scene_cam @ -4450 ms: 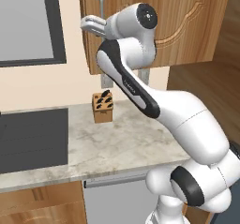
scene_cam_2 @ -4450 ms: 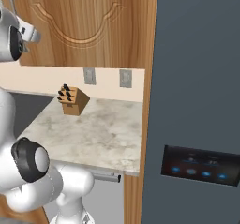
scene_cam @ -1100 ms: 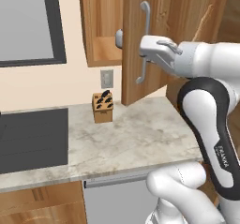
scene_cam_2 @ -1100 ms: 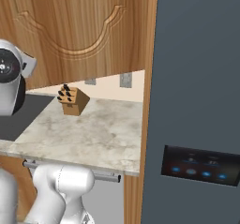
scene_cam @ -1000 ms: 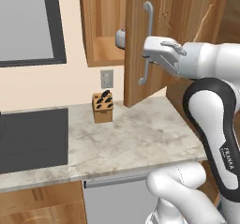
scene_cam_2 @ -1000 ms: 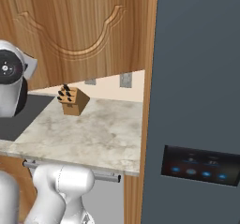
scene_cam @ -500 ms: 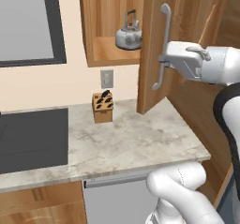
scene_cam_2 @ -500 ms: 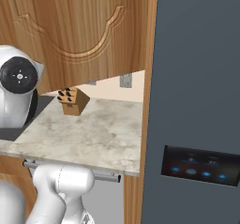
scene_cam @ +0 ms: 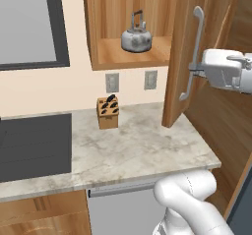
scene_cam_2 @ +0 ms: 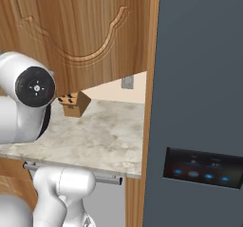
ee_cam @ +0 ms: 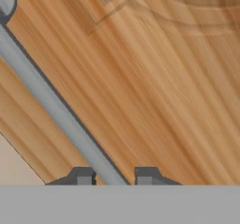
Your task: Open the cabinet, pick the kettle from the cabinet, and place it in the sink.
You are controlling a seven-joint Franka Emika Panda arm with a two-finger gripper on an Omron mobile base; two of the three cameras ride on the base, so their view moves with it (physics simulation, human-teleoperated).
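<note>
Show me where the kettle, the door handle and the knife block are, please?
kettle [scene_cam: 136, 40], left base view, on its rounded silver body.
door handle [scene_cam: 191, 57], left base view, on the middle of the upright bar.
knife block [scene_cam: 108, 116], left base view, on its wooden front.

The kettle [scene_cam: 136, 38] sits on the shelf inside the cabinet [scene_cam: 129, 57], above the counter [scene_cam: 138, 150]. A knife block [scene_cam: 108, 112] stands below against the wall, right of the cooktop [scene_cam: 34, 145].

Cabinet [scene_cam: 182, 47] door swung open; silver kettle [scene_cam: 136, 38] upright on shelf.
</note>
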